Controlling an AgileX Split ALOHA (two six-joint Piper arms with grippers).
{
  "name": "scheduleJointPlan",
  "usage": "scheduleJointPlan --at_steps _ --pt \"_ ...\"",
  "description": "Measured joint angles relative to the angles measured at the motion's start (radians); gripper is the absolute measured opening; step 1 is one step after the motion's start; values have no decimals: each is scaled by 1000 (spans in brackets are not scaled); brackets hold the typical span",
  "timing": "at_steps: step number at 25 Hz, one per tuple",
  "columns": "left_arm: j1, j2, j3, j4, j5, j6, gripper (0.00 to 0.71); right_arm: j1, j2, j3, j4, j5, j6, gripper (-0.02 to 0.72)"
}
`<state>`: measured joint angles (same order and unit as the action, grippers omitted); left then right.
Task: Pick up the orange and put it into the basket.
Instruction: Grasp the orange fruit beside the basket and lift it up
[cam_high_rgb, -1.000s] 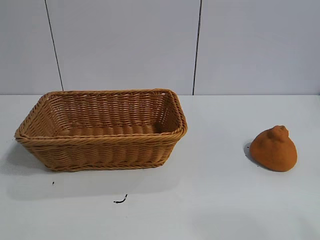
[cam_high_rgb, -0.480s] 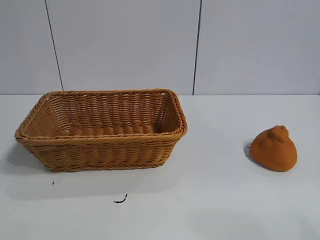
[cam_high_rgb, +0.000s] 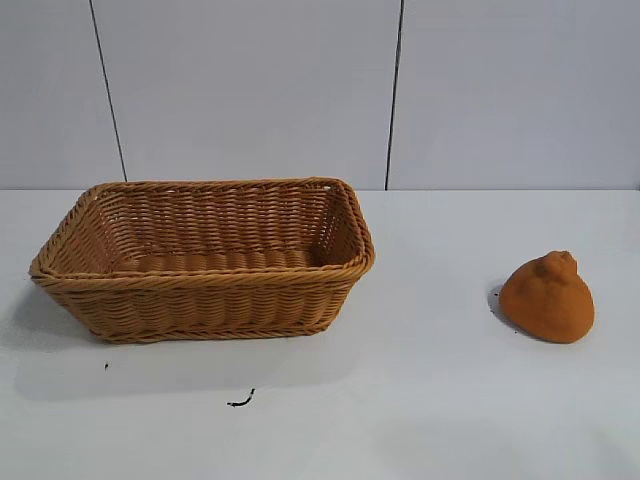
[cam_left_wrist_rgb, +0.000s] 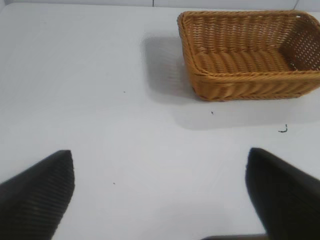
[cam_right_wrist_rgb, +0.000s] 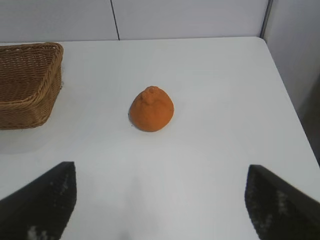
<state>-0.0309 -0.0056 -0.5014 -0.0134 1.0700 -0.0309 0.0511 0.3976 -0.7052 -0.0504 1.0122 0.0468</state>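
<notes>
The orange (cam_high_rgb: 548, 298), matte with a knobby neck, sits on the white table at the right. It also shows in the right wrist view (cam_right_wrist_rgb: 151, 110), ahead of my right gripper (cam_right_wrist_rgb: 160, 172), which is open, empty and well short of it. The wicker basket (cam_high_rgb: 200, 285) stands at the left, empty; it also shows in the left wrist view (cam_left_wrist_rgb: 250, 82) and in the right wrist view (cam_right_wrist_rgb: 30, 95). My left gripper (cam_left_wrist_rgb: 160, 160) is open and empty above bare table, away from the basket. Neither gripper appears in the exterior view.
The white table (cam_high_rgb: 420, 400) carries a small black mark (cam_high_rgb: 240, 401) in front of the basket. A grey panelled wall stands behind. The table's edge (cam_right_wrist_rgb: 287, 95) runs beyond the orange in the right wrist view.
</notes>
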Motion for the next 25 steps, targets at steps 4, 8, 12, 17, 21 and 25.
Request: scheduleJointPlan --at_steps 4,8,12,17,21,25 --pt "0 0 0 0 0 0 666 0 278 -158 6 0 0 630" --pt "0 0 0 0 0 0 666 0 531 -303 22 0 0 630" --pt "0 0 0 0 0 0 666 0 765 -436 50 7 0 624" --pt "0 0 0 0 0 0 666 0 1035 -590 67 28 0 621" --pt "0 0 0 0 0 0 666 0 1221 -670 70 27 0 621" --pt "0 0 0 0 0 0 666 0 1372 -688 70 22 0 621"
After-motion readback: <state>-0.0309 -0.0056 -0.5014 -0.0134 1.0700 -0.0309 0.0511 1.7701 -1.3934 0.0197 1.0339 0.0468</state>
